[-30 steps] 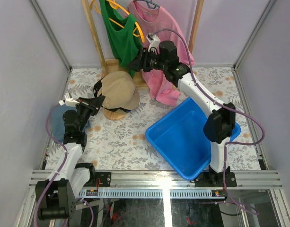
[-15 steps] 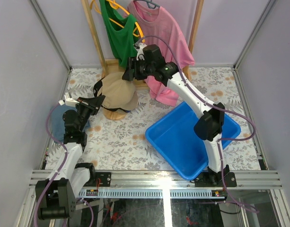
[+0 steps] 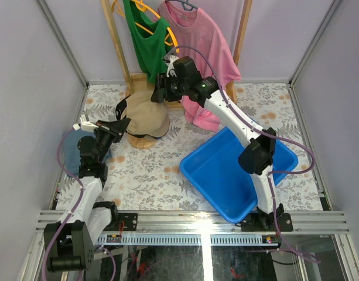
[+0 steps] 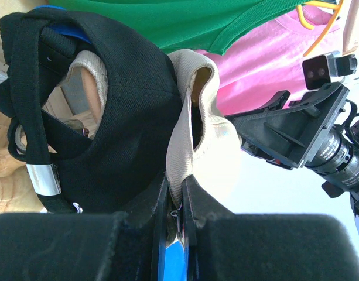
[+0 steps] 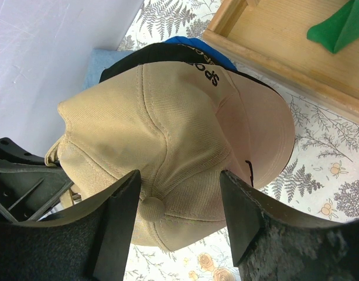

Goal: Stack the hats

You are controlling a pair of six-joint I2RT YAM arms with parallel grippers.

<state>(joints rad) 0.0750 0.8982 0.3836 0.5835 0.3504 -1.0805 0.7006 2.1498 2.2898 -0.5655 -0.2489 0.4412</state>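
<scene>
Gripping the tan cap (image 5: 167,134) is the left gripper (image 4: 175,193); the right gripper (image 5: 179,175) hovers above it, spread apart.

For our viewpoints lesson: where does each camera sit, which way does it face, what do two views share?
Top external: high behind the robot, looking down on the table; left arm and right arm show.
Left wrist: low, facing the black cap; left pincer pinches the tan cap.
Right wrist: looking down on the tan cap; open right pincer shows.
Shared: tan cap.

Hats (image 3: 145,114) stacked L of bin (image 3: 217,171), rack (image 3: 116,44) behind.
</scene>
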